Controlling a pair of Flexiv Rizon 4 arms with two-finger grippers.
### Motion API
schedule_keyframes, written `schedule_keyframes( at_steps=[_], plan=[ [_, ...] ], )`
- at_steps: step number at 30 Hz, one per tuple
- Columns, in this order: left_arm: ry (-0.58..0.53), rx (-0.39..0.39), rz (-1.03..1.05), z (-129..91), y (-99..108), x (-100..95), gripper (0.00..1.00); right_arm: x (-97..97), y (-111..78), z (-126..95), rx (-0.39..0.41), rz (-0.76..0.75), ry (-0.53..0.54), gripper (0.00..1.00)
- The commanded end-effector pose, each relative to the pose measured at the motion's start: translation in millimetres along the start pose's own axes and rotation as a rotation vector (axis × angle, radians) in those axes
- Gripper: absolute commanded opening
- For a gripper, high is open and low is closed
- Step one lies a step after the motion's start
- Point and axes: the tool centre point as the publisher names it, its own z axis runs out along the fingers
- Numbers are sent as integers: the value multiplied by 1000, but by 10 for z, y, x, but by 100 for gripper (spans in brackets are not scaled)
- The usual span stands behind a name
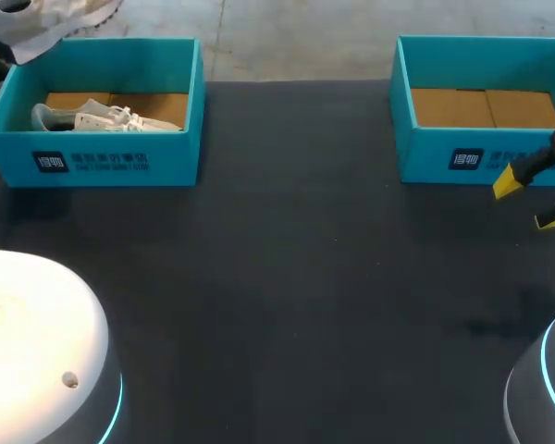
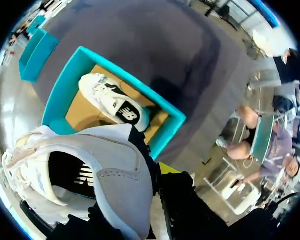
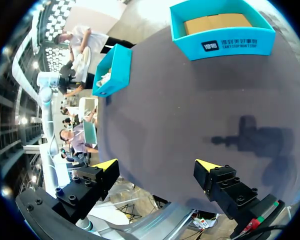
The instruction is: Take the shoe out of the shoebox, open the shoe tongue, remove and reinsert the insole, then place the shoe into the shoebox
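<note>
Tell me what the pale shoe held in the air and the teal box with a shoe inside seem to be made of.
Pale grey and white lace-up shoe: the grey panel looks like matte suede or an imitation, given its soft, napped surface; the white laces seem woven textile. Teal rectangular box: probably cardboard with a smooth printed coat, as its floor shows bare brown flaps.

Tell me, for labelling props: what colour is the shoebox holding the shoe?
Teal; the shoebox shows best in the head view.
</note>
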Motion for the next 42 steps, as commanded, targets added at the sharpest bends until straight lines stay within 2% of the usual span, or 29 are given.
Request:
schedule_keyframes(
  at_steps=[1, 13, 14, 16, 17, 21, 24, 25, 30, 42],
  plan=[
    [2, -4, 16, -17, -9, 0, 0, 0, -1, 9, 0, 2, -3, 100],
    [2, -4, 16, -17, -9, 0, 0, 0, -1, 9, 0, 2, -3, 100],
    [-5, -28, 28, 4, 39, -12, 0, 0, -1, 9, 0, 2, -3, 100],
    [-25, -3, 112, 37, 113, -26, 0, 0, -1, 9, 0, 2, -3, 100],
    [-27, -33, 147, 67, 164, -44, 0, 0, -1, 9, 0, 2, -3, 100],
    [-97, -25, 307, 179, 388, -91, 0, 0, -1, 9, 0, 2, -3, 100],
    [-118, -57, 392, 236, 530, -110, 0, 0, -1, 9, 0, 2, -3, 100],
    [-110, -95, 416, 256, 572, -125, 0, 0, -1, 9, 0, 2, -3, 100],
    [-149, -150, 525, 309, 703, -154, 0, 0, -1, 9, 0, 2, -3, 100],
    [-108, -229, 733, 496, 784, -241, 0, 0, -1, 9, 0, 2, -3, 100]
  ],
)
